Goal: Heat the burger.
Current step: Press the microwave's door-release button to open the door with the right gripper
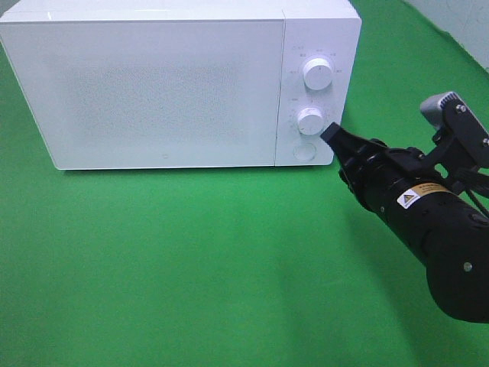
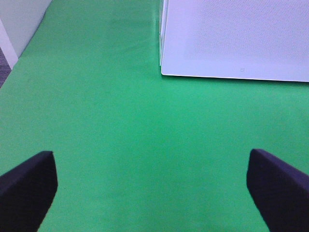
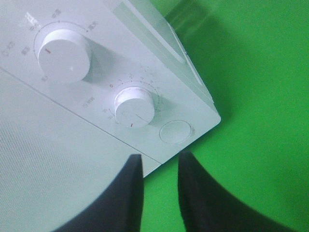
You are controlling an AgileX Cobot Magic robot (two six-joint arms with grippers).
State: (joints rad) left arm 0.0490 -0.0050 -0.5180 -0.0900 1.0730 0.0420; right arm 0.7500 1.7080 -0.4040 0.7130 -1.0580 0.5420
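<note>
Just beside microwave (image 1: 153, 84) hovers right pincer (image 1: 334, 134).

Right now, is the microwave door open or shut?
Shut. The microwave door lies flush with the control panel, with no gap along its edge and no interior showing.

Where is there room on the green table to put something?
The green cloth in front of the microwave is bare. It is crowded by the microwave's right front corner, where the right gripper hovers near the knobs.
</note>
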